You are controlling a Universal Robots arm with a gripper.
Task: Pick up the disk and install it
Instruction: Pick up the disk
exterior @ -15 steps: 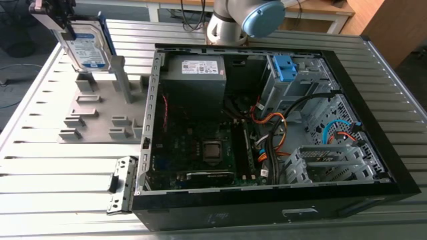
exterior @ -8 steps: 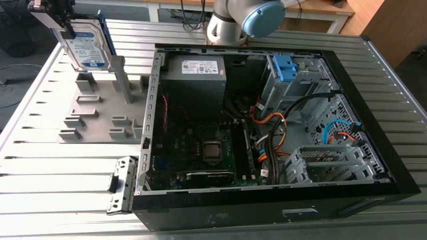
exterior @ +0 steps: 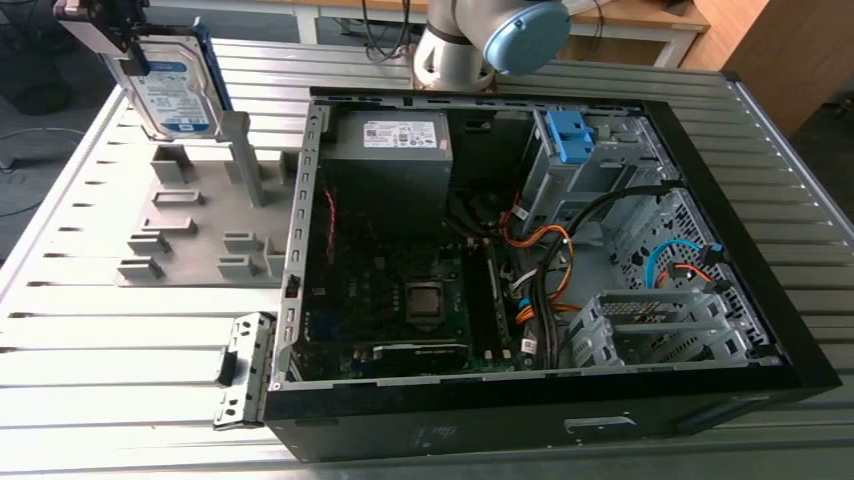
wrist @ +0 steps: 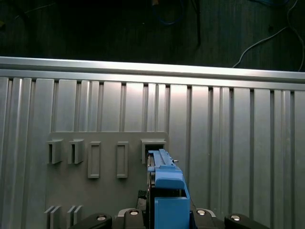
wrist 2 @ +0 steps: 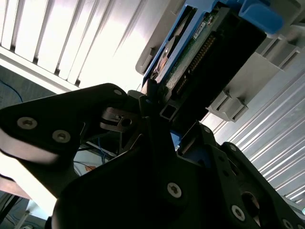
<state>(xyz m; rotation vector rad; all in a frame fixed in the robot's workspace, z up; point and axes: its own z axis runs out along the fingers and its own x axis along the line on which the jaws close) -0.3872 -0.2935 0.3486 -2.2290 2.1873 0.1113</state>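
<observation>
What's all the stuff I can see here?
disk: one, silver with blue frame, upright above the holder plate
holder plate: one, grey, on the table
computer case: one, black, open, on the table
power supply: one, grey, inside the case
bracket: one, blue, in the case's drive bay
cables: several, orange, blue and black, inside the case
table: one, silver, under everything
arm: one, grey with blue cap, at the case's far side
hand: one, black, gripping the disk

- The gripper [exterior: 118, 35] is raised, its fingers [wrist 2: 143, 102] clamped on one end of the disk [exterior: 174, 95].
- The disk hangs upright below the fingers.
- The arm [exterior: 461, 45], grey with a blue joint cap, stands well apart from the fingers.
</observation>
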